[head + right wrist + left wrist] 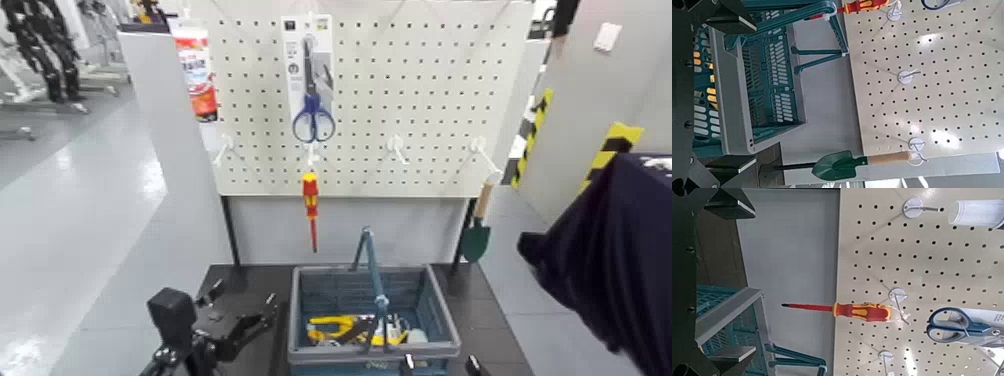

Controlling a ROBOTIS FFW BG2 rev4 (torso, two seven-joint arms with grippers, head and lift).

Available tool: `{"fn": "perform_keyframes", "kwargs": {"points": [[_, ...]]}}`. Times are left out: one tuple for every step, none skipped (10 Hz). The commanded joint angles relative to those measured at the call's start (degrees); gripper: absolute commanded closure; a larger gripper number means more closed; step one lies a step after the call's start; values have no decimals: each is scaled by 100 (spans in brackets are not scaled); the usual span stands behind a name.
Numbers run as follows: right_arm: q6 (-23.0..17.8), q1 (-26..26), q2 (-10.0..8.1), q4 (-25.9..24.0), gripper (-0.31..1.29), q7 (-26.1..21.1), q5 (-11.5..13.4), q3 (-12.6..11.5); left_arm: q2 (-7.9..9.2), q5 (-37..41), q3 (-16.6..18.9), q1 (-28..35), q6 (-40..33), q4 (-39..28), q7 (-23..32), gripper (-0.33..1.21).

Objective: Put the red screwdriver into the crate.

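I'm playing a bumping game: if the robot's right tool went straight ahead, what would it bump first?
Probably the crate, by its near corner on the robot's right. The right tool seems aimed there. I can't tell its height for sure, so it might slide over the rim.

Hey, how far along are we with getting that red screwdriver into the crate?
Nothing of the move looks done: the red screwdriver hangs on the pegboard, above the crate. Nothing is in hand; the left gripper is open, short of the screwdriver. Left to do: grip it, unhook it and lower it past the hoop handle into the crate.
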Motion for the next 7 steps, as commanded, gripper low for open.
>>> {"fn": "perform_keyframes", "kwargs": {"points": [[0,0,3,9,14,0,-9,9,83,-3,-126,-376,248,142,-152,10],[0,0,3,9,14,0,-9,18,100,6,-161,-500,319,221,-249,10],[0,-9,3,9,14,0,-18,27,109,23,-205,-649,345,327,-328,10],[0,-9,3,9,14,0,-18,27,118,23,-249,-798,354,406,-372,10],[0,-17,-5,17,14,0,-18,36,153,23,-284,-939,363,476,-398,10],[0,-17,-5,17,14,0,-26,44,188,14,-337,-1080,398,555,-459,10],[0,-17,-5,17,14,0,-26,53,215,14,-390,-1247,398,687,-530,10]]}}
